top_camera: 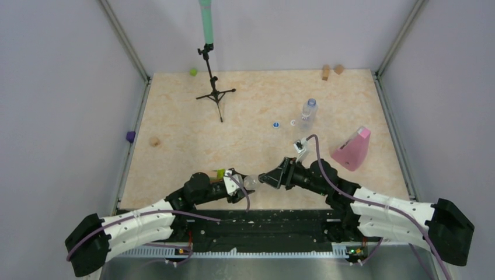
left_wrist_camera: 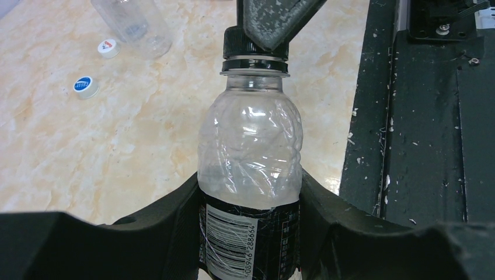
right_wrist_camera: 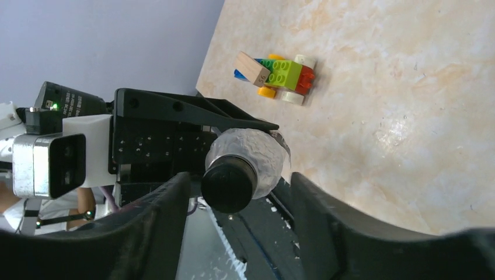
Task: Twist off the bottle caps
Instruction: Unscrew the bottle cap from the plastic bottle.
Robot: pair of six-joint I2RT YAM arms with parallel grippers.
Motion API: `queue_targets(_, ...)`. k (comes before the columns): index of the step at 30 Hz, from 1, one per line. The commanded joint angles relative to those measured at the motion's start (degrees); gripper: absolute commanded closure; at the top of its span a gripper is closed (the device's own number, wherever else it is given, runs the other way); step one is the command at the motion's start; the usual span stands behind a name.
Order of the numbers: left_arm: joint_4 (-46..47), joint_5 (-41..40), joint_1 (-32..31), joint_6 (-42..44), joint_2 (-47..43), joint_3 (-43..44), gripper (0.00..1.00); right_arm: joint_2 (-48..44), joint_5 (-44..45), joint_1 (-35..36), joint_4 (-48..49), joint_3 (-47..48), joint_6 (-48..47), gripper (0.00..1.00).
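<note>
The left gripper [left_wrist_camera: 250,198] is clamped around the labelled body of a small clear bottle [left_wrist_camera: 251,146]. It holds the bottle on its side, just above the near edge of the desk [top_camera: 192,151], with the neck pointing at the other arm. The right gripper [top_camera: 264,178] stands spread around the black cap [right_wrist_camera: 227,185], and a gap shows on each side, so nothing grips the cap yet. In the right wrist view the cap sits closer to one finger than the other. Closing from there would likely push the neck sideways before both pads bite, which could lever the bottle askew in its holder. The bottle wall looks thin and crumpled, and the grip is on glossy label film. The likelier failure is therefore the whole bottle turning with the cap instead of the thread breaking loose. Squeezing harder to prevent that risks collapsing the body. If the fingers catch only the cap's outer edge, they could slip off its ribs. A freed cap could also drop among the arm bases instead of landing beside the blue-topped cap [left_wrist_camera: 85,86] and the white cap [left_wrist_camera: 107,46] lying farther out.
</note>
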Motion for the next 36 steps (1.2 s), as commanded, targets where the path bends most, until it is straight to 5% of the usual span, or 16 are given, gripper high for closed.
queue_targets(1,3.24,-0.01,-0.08,-0.05,0.65,0.70,1.00,0.61,-0.59,0.85,2.99,2.97,-1.72,0.45)
queue_targets(8,3.33,0.41,-0.08,-0.08,0.71,0.67,1.00,0.26,-0.16,0.86,-0.71,3.64,-5.04,0.61)
queue_targets(15,3.50,0.40,-0.08,-0.34,-1.72,-0.14,1.00,-4.15,3.88,0.82,-10.04,1.22,-8.06,0.60)
queue_targets(24,3.16,0.07,-0.08,-0.10,-2.58,-0.37,1.00,-11.88,4.19,0.80,-10.37,-2.89,-8.40,0.59)
queue_targets(36,1.48,0.89,-0.08,0.54,1.23,1.91,1.00,-4.89,-2.44,0.84,-4.61,5.08,-8.11,0.39)
